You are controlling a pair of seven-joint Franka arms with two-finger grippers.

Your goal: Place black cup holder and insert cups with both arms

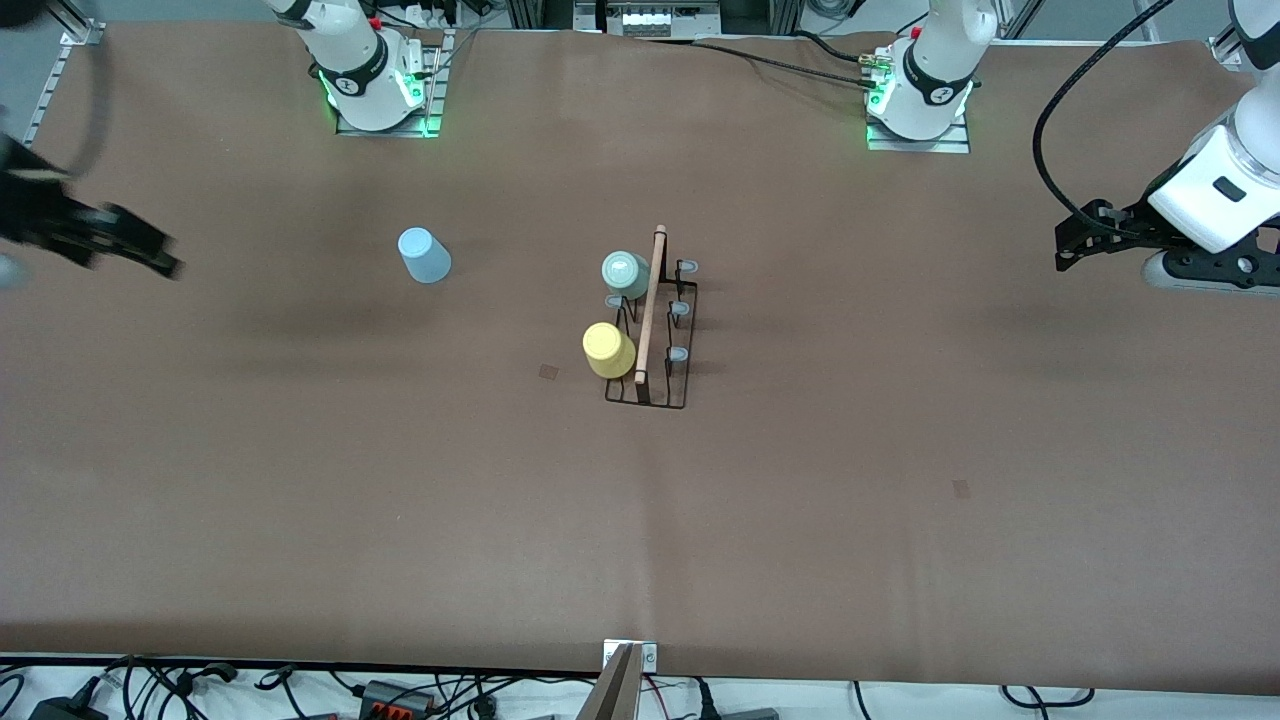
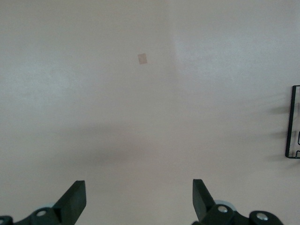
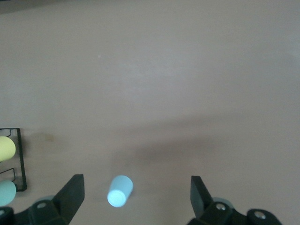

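Standing near the middle of the brown desk [image 1: 300,480], the black cup holder [image 1: 650,340] is serving as the landmark, its light wooden rod [image 1: 649,305] running toward the front camera. The mint green cup [image 1: 625,274] and the yellow cup [image 1: 608,350] are sitting on pegs along the rack's side toward the right arm's end, the yellow one nearer the camera. The light blue cup [image 1: 425,256] is standing on the desk well apart from the rack, toward the right arm's end. The right gripper [image 1: 150,255] is hanging over the desk at that end, fingers spread wide and holding nothing. The left gripper [image 1: 1070,245] is hovering over the desk well away from the rack toward the left arm's end, likewise spread and empty. No readable writing is showing on the cups or rack.
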